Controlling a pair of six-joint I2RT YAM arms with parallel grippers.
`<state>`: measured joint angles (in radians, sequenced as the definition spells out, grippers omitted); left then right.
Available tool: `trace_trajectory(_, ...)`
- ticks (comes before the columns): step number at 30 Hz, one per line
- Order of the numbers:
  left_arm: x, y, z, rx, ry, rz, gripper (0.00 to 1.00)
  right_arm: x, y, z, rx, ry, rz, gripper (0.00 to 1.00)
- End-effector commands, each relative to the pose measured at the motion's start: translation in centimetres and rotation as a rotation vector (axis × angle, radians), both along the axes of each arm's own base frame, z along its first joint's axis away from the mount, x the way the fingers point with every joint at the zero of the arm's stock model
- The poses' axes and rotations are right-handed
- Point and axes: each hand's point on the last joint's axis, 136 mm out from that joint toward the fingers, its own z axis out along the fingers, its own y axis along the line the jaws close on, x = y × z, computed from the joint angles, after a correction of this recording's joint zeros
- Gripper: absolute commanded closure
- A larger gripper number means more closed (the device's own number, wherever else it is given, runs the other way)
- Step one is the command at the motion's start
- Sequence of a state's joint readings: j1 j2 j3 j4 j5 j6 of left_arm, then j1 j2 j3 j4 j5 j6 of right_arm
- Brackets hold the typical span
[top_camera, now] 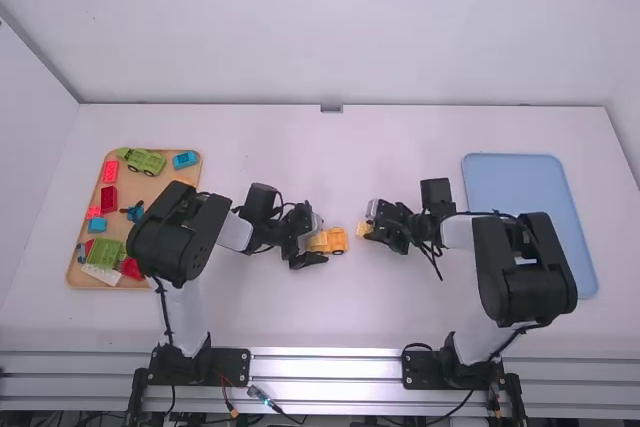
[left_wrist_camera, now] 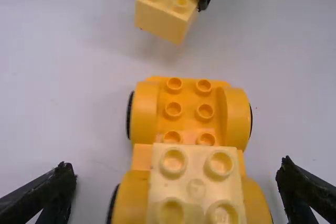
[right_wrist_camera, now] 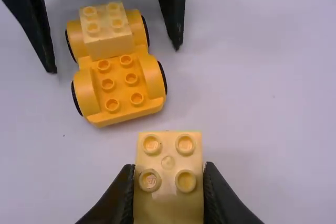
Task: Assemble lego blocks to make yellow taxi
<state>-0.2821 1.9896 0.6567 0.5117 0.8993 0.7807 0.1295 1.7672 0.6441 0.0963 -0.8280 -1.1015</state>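
- Left pincer, high view: around one end of the yellow wheeled base; right pincer near, with a pale block.
- Left wrist view: left fingers apart, astride the base and its fitted block.
- Right wrist view: right pincer clamped on the pale block, studs up, apart from the base.

A brown tray sits near the left edge of the bench. Along its far edge are a green toy car and a blue block. A white block lies by its near edge. A big blue tray sits near the bench's right edge.
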Motion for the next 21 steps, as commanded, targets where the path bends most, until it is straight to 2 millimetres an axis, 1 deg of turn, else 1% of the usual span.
trace_trajectory(1, 0.6, -0.4, -0.2, 0.018, -0.009, 0.007, 0.01, 0.3, 0.9, 1.4, 0.043, -0.015, 0.027, 0.89)
trace_trajectory(5, 0.9, -0.3, -0.2, 0.02, -0.01, 0.012, 0.0, 0.1, 1.3, 2.5, 0.074, -0.004, 0.072, 0.89)
trace_trajectory(6, 0.9, -0.3, -0.2, 0.02, -0.01, 0.012, 0.02, 0.0, 1.4, 2.7, 0.078, -0.004, 0.084, 0.89)
trace_trajectory(8, 0.9, -0.3, -0.3, 0.027, -0.013, 0.013, 0.05, -0.2, 1.8, 3.0, 0.086, -0.006, 0.107, 0.9)
trace_trajectory(11, 1.3, 0.1, -0.8, 0.06, -0.022, 0.04, 0.11, -0.3, 2.5, 3.3, 0.082, -0.004, 0.134, 0.9)
trace_trajectory(13, 1.0, 0.0, -0.7, 0.055, -0.035, 0.02, 0.14, -0.4, 2.9, 3.5, 0.083, -0.004, 0.147, 0.9)
trace_trajectory(15, 0.9, -0.1, -0.8, 0.06, -0.04, 0.013, 0.21, -0.5, 3.4, 3.7, 0.083, -0.01, 0.163, 0.9)
trace_trajectory(18, 1.0, -0.1, -0.7, 0.056, -0.046, 0.012, 0.21, -1.0, 4.3, 3.7, 0.084, -0.02, 0.193, 0.9)
trace_trajectory(20, 1.1, 0.0, -0.7, 0.056, -0.046, 0.016, 0.27, -1.1, 4.6, 3.7, 0.081, -0.023, 0.204, 0.89)
trace_trajectory(21, 1.1, -0.1, -0.7, 0.056, -0.047, 0.012, 0.34, -1.2, 4.8, 3.5, 0.066, -0.025, 0.207, 0.9)
